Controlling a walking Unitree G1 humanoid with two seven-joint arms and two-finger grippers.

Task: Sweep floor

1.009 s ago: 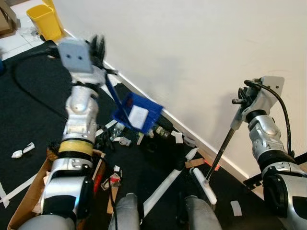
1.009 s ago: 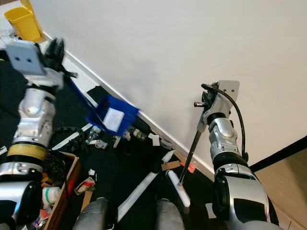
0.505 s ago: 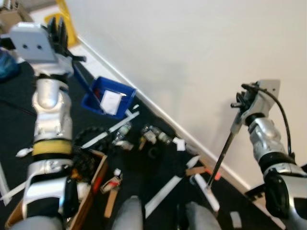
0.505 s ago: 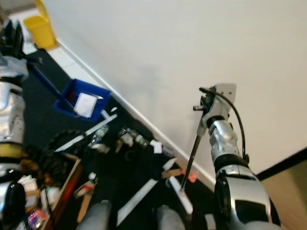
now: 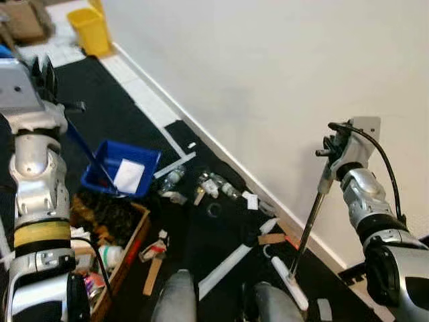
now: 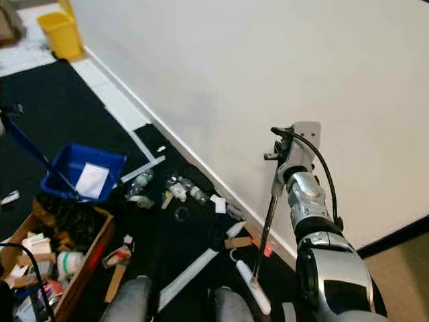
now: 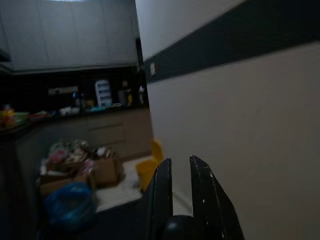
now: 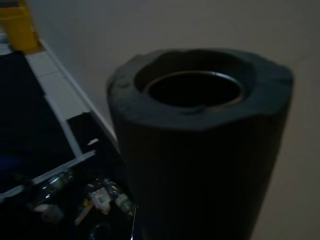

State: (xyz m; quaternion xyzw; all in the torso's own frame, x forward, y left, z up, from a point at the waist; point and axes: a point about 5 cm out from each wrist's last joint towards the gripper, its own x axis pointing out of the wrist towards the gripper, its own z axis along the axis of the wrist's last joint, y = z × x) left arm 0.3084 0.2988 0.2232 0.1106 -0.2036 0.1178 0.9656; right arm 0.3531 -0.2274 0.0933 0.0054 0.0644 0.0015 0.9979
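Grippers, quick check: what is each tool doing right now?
Left tool: shut on the blue dustpan's handle, dustpan hanging low.
Right tool: shut on the broom handle, broom head on the floor.

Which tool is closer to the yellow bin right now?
Left. The left tool is raised well away from the yellow bin, holding the blue dustpan; the right tool holds the broom far across.

head views: bright, even, soft shadows on wall | wrist views: dim, murky | near handle end blurred
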